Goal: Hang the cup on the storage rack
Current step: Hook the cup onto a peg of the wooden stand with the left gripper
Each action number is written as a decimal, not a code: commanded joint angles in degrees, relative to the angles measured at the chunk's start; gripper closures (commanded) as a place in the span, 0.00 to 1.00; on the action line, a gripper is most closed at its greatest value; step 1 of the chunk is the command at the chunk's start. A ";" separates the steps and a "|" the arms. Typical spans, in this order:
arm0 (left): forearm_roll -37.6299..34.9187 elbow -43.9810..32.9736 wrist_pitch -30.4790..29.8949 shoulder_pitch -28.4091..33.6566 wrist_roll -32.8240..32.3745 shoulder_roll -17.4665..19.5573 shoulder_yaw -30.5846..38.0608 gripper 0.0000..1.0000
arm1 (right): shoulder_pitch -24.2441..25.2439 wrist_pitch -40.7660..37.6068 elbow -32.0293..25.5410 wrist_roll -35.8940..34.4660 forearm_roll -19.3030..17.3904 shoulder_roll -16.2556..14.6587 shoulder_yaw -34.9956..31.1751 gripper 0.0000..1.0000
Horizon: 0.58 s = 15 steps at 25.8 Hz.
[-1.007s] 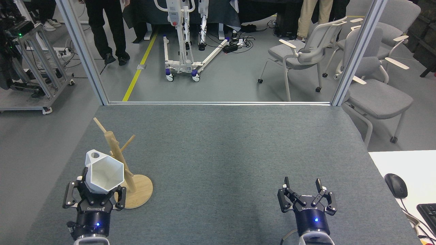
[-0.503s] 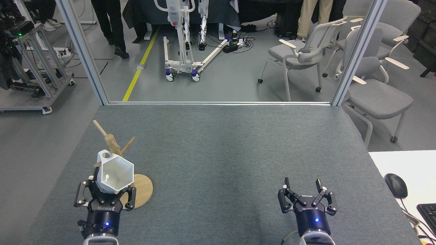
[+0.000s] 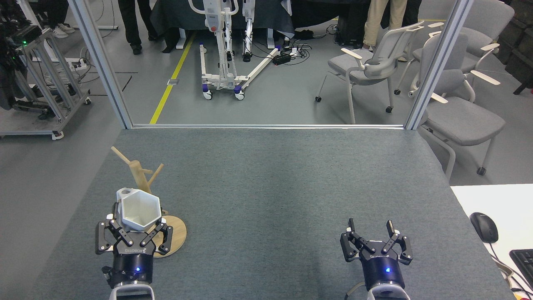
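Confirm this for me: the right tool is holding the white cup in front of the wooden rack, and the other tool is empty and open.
Not quite: the arms are swapped. In the head view the left tool is closed around the white cup in front of the wooden rack, while the right tool is the empty, open one.

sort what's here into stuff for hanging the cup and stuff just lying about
For the job: cup, held in the left gripper; storage rack just behind it.

Lying about: right gripper, open and idle; mouse; keyboard; chairs.
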 commanded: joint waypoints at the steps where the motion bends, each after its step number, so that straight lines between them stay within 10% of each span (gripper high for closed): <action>1: 0.13 0.80 -0.19 0.02 -0.12 -0.35 -0.01 0.00 | 0.04 -0.07 0.08 0.00 -0.04 0.04 0.01 0.01; 15: 0.13 4.84 -7.05 2.30 0.06 -3.96 -0.18 0.00 | -0.31 -0.07 0.26 0.08 -0.13 -0.22 0.01 0.01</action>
